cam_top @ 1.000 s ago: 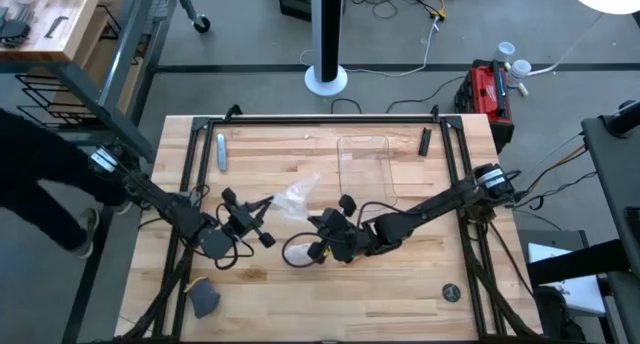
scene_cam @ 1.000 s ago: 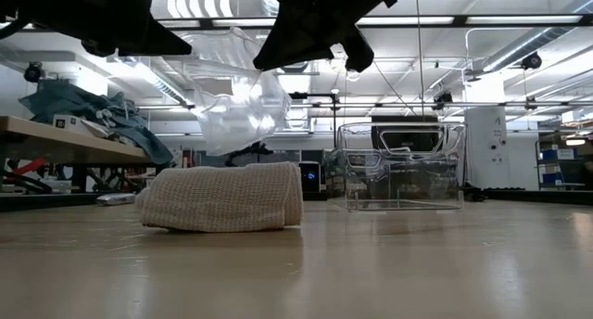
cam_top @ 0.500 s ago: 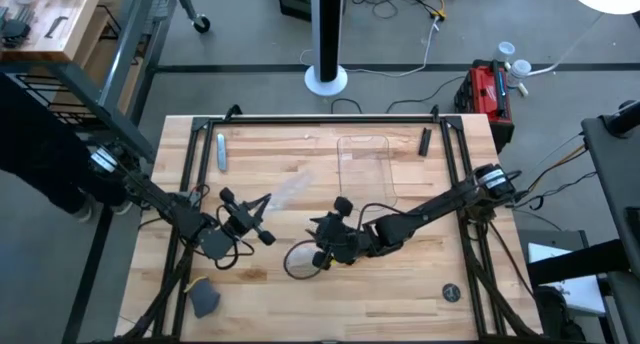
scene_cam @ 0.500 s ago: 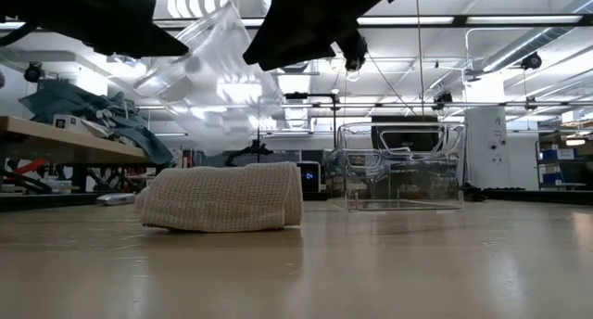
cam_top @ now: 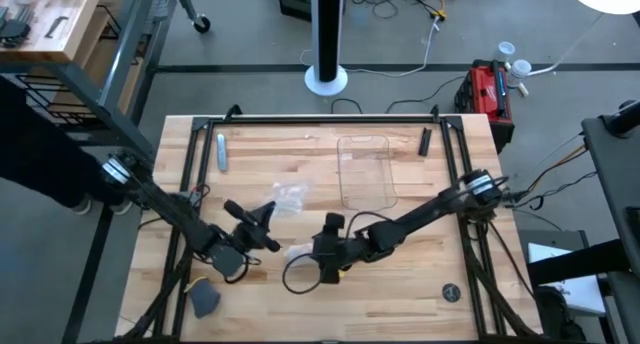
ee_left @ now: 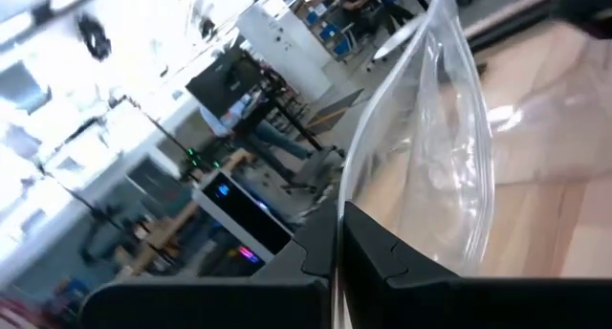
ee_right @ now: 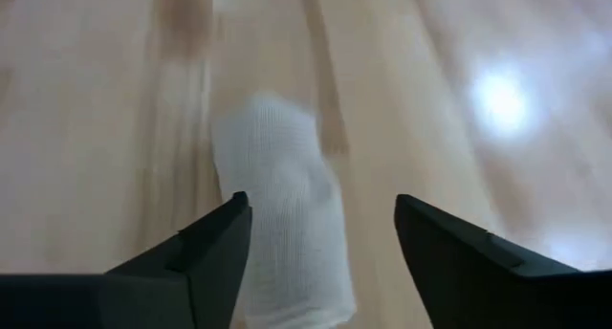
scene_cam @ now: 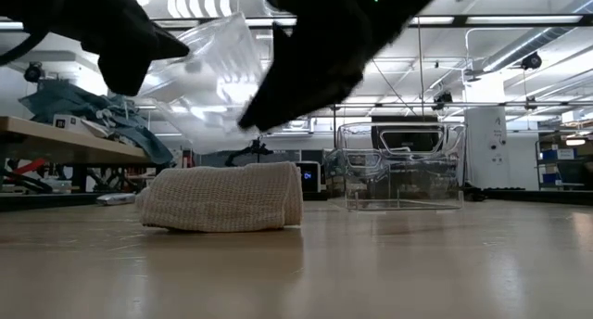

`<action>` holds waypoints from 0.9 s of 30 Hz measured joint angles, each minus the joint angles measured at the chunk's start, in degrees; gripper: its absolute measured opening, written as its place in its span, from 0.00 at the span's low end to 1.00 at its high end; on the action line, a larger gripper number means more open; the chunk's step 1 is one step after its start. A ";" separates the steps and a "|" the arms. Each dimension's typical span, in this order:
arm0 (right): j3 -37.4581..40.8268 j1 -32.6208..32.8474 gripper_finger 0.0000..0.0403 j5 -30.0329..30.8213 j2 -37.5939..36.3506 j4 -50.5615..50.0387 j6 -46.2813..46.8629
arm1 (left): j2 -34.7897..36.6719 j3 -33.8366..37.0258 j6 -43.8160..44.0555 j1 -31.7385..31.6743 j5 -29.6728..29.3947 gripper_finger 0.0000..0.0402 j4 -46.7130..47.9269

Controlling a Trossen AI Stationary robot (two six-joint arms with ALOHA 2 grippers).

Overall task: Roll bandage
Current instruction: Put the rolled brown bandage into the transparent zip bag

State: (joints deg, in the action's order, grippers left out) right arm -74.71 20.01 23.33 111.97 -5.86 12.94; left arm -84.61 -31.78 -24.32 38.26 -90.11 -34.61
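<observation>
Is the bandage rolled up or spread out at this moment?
Rolled up: the bandage lies on the table as a compact bundle, below the open right gripper.

Wooden slatted table (cam_top: 420, 284): one
- Dark robot arms, each with a two-finger gripper: two
- Rolled white-grey gauze bandage (scene_cam: 222, 197): one
- Crinkled clear plastic wrapper (cam_top: 290, 196): one
- Clear rectangular plastic tray (cam_top: 367, 170): one
- Small round black disc (cam_top: 451, 293): one
</observation>
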 joint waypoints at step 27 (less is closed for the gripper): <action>-2.74 -0.44 0.39 -5.25 13.19 7.91 5.54 | -5.09 -3.23 0.90 0.66 0.08 0.00 -0.04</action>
State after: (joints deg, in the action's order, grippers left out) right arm -77.45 19.57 18.08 125.16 2.05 18.48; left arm -89.69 -35.01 -23.42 38.92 -90.03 -34.65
